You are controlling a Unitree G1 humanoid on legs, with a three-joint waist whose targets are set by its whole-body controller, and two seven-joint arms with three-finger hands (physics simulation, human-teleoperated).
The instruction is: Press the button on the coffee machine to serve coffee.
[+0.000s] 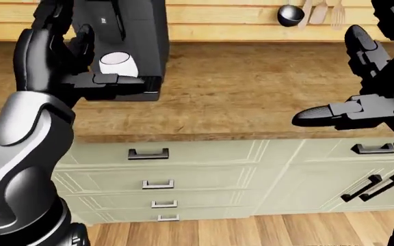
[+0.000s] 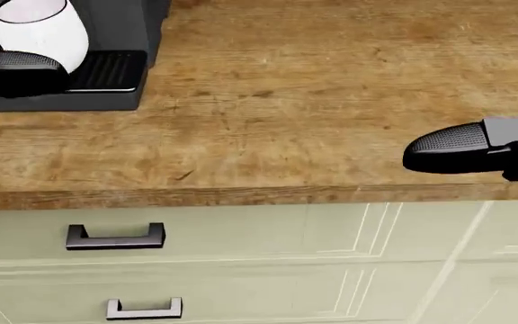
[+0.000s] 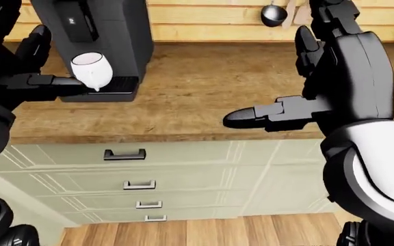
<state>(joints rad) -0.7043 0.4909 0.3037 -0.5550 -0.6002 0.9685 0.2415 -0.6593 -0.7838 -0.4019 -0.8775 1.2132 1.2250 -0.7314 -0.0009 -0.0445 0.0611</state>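
One coffee machine (image 3: pixel 108 36); one white cup (image 3: pixel 91 67); seven cabinet handles (image 3: pixel 124 154); three hanging utensils (image 1: pixel 290 14).

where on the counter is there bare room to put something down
The wooden countertop is bare between the coffee machine and the right hand, down to its near edge. It is crowded at the left of the views: the white cup sits on the machine's tray with the left hand beside it.
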